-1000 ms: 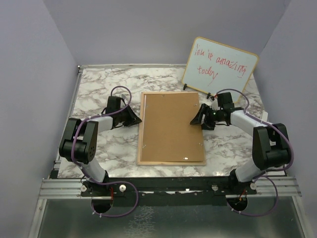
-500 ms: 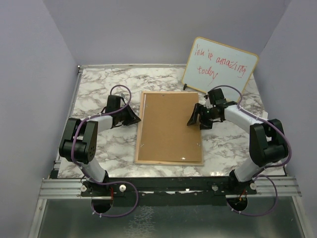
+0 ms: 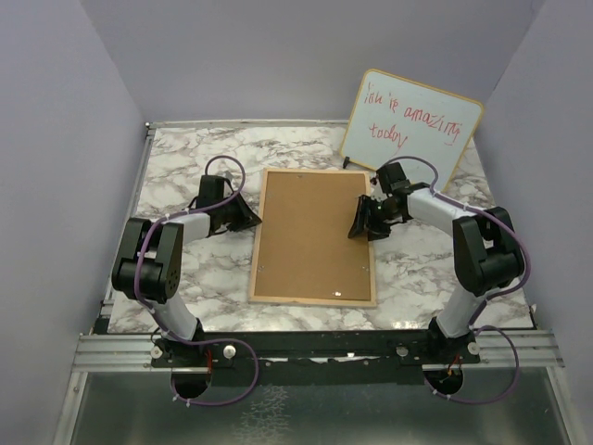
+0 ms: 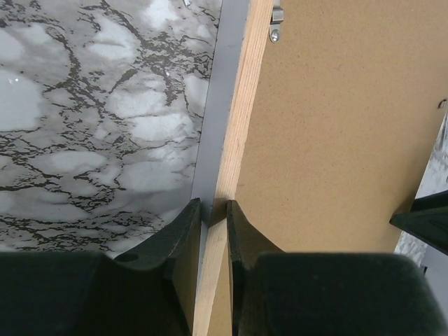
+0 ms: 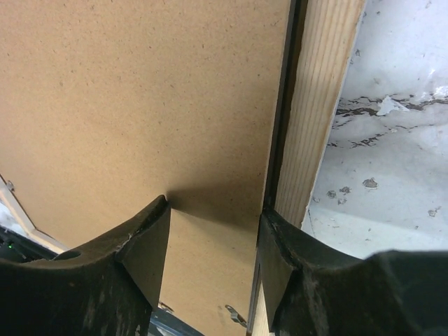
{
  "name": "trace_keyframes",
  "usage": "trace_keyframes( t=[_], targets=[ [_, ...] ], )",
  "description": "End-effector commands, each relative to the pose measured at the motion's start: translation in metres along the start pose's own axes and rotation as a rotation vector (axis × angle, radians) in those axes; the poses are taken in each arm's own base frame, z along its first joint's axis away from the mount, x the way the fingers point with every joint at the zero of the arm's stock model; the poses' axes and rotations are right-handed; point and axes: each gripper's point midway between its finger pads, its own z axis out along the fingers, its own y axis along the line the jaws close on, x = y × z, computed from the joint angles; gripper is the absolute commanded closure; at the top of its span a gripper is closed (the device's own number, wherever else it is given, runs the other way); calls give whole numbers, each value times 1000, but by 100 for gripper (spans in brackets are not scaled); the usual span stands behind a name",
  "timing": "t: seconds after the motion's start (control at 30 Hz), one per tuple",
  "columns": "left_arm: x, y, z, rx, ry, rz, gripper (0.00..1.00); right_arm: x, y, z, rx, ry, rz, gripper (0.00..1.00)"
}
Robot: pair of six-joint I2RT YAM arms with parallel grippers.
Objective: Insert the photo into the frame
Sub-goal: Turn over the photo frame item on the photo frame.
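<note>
Frame (image 3: 311,300) back-up — photo out of sight; left hand (image 4: 213,211) pinches its rail, right hand (image 5: 215,210) half-wide over board (image 5: 140,91).

The left arm (image 3: 153,264) and right arm (image 3: 486,252) share one build: bulky black joint housings joined by white links, with purple cables (image 3: 222,169) looping from base to wrist. The left hand (image 4: 213,210) and right hand (image 5: 213,210) each end in two matte black, tapered fingers.
</note>
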Motion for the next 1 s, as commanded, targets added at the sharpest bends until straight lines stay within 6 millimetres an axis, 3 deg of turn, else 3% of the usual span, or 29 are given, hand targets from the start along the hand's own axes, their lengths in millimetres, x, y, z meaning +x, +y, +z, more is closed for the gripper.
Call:
trace_keyframes(
  t=[0.0,0.2,0.33,0.67,0.97],
  targets=[
    [40,31,7,-107,135,-16,79,-11,33,3,-126,-24,-127,50],
    [29,36,3,-169,105,-4,79,-15,26,-9,-50,-32,-117,31],
    [25,38,1,-192,97,6,79,-15,15,-18,45,-27,-73,25],
    [25,37,0,-192,97,7,78,-6,-5,-19,173,30,-64,21],
    [21,36,0,-192,92,17,73,-22,-13,-31,251,-80,-54,21]
  ],
)
